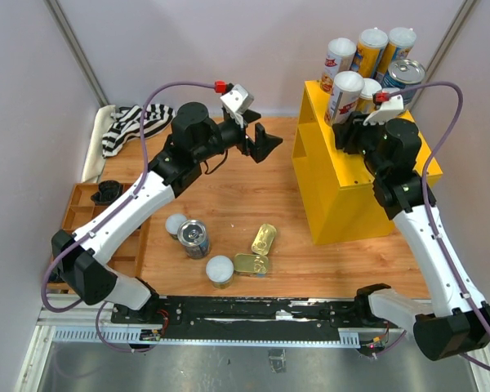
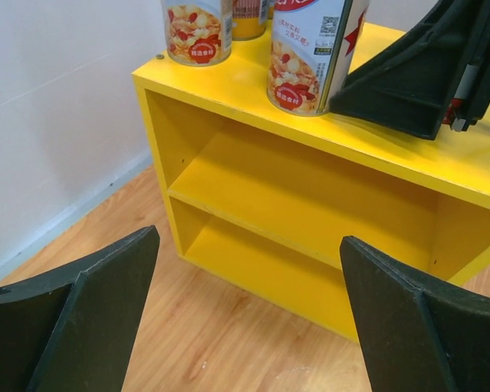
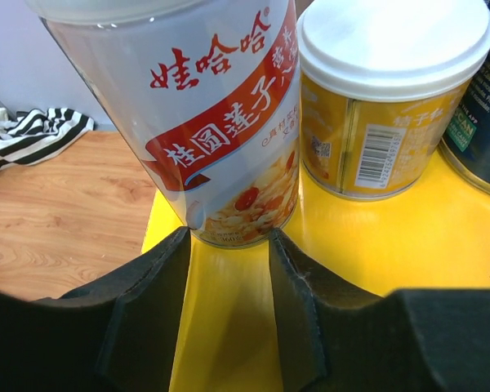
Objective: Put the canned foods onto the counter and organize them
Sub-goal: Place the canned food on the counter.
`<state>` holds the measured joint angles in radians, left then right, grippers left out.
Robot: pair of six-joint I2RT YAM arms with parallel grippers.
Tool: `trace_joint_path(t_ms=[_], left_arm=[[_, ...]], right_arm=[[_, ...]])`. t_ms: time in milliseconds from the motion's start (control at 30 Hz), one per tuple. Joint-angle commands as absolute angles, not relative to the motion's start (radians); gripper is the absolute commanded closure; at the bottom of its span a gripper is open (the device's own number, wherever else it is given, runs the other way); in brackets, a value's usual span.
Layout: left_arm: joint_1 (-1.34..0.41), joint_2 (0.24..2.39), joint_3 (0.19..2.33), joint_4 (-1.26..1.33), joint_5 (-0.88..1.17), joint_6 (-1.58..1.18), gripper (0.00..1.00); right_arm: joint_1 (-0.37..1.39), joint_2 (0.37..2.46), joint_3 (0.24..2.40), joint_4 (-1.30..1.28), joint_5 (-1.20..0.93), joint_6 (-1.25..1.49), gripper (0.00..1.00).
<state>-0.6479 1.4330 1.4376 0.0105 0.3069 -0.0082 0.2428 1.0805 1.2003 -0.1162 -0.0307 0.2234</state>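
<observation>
Right wrist view shows the red-white can (image 3: 212,122) upright near the edge of the counter's (image 3: 376,245) top above the open shelves, with a yellow can (image 3: 384,122) just beside it. The likely risk is a topple. The can stands close to that edge, so a forward nudge or a careless sideways swing could tip it off. The right gripper (image 3: 229,238), jaws narrowly parted and holding nothing, sits right at its base. The left gripper (image 2: 249,237) hangs wide open and empty facing the shelves. Other cans (image 1: 220,269) lie towards the near edge of the table (image 1: 229,188).
</observation>
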Motion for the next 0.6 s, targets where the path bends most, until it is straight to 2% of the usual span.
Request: trace_joint_path(t_ms=[0, 100, 267, 567], left_arm=[[-0.640, 1.443, 1.429, 0.083, 0.313, -0.024, 0.05], [-0.640, 1.477, 1.435, 0.111, 0.292, -0.032, 0.09], [-0.641, 1.522, 1.421, 0.224, 0.247, -0.053, 0.28], [-0.641, 1.634, 1.504, 0.314, 0.221, -0.071, 0.34]], right_arm=[[0.259, 1.111, 1.250, -0.097, 0.034, 0.259, 0.56], [0.260, 1.137, 1.272, -0.096, 0.044, 0.267, 0.56], [0.259, 1.181, 1.306, -0.088, 0.033, 0.267, 0.58], [0.259, 1.265, 1.378, -0.094, 0.013, 0.258, 0.66]])
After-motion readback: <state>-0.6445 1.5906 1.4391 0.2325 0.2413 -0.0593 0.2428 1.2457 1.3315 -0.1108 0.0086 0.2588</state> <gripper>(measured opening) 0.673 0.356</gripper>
